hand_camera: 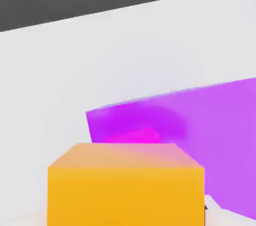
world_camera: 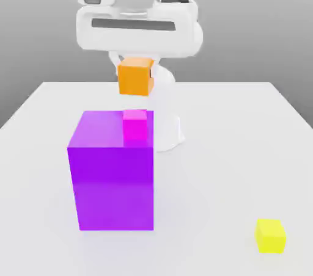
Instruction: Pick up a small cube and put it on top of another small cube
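Observation:
The small orange cube hangs in the air under the white hand, well above the table. My gripper is shut on it, and the cube hides most of the fingers. Up close in the hand view, the orange cube has the purple block beyond it. The small magenta cube appears to rest on the top face of the big purple cube, near that face's edge on the exterior view's right. The orange cube is above the magenta one with a clear gap between them. A pink patch of the magenta cube shows in the hand view.
A small yellow cube lies on the white table near the front, at the exterior view's right. The arm's white base stands just behind the purple cube.

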{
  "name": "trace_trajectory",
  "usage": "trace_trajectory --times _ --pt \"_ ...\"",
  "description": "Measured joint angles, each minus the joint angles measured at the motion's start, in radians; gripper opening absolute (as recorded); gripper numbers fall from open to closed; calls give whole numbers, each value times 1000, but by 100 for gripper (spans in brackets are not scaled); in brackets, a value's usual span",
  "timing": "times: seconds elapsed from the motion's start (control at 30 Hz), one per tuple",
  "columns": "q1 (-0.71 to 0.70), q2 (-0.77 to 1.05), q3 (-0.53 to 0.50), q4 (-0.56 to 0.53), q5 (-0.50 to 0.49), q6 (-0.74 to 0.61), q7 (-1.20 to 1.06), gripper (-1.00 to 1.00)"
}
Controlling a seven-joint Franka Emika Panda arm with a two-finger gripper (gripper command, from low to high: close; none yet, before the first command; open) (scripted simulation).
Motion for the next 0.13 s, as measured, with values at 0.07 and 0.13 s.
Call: trace_trajectory --times 0.07,0.13 --pt "-2 10 0 -24 1 35 -1 100" --pt "-2 10 0 -24 1 35 -1 100"
